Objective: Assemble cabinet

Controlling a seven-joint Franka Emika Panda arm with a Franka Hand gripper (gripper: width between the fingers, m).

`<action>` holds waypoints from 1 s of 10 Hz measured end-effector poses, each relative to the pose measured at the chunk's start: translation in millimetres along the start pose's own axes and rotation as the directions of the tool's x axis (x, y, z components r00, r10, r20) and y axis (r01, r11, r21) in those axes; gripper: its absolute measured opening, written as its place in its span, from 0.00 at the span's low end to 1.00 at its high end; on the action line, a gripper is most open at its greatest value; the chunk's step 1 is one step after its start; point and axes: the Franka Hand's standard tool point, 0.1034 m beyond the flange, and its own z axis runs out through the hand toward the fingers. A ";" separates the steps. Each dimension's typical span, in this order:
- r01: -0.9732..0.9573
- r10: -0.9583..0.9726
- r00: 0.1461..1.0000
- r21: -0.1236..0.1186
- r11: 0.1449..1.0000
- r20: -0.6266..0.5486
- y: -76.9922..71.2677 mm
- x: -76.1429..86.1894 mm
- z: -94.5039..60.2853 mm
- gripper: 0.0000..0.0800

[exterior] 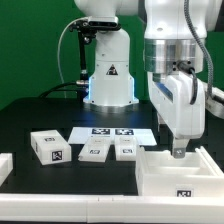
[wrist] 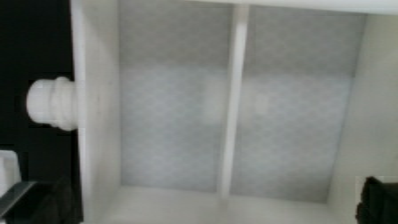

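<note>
**Hovering over the cabinet, claw wide open**

Got the cabinet [exterior: 160,178] sitting at the bench's near edge, by the corner on the exterior view's right, open side up, one tag on the face toward the camera. From the wrist view, can see a divider [wrist: 240,110] running through the inside and a round white knob [wrist: 50,103] poking off one side wall. Got the gripper [exterior: 180,151] hanging right over the open top, fingers [wrist: 377,198] spread wide and pinching nothing. Can't tell if the tips touch the rim. Toward the middle of the bench, spotting three small white tagged blocks [exterior: 93,150] in a row, the rightmost close beside the cabinet. Also seeing the marker board [exterior: 110,131] lying flat just behind them.
</note>
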 end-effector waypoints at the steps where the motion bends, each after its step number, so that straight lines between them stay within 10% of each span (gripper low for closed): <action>1: 0.000 0.000 1.000 0.000 1.000 0.000 0.1 0.0 0.2 1.00; 6: 0.025 -0.025 1.000 -0.030 0.999 0.006 89.3 6.3 7.1 1.00; 10: 0.041 -0.040 0.999 -0.025 0.999 0.002 97.5 8.9 12.2 1.00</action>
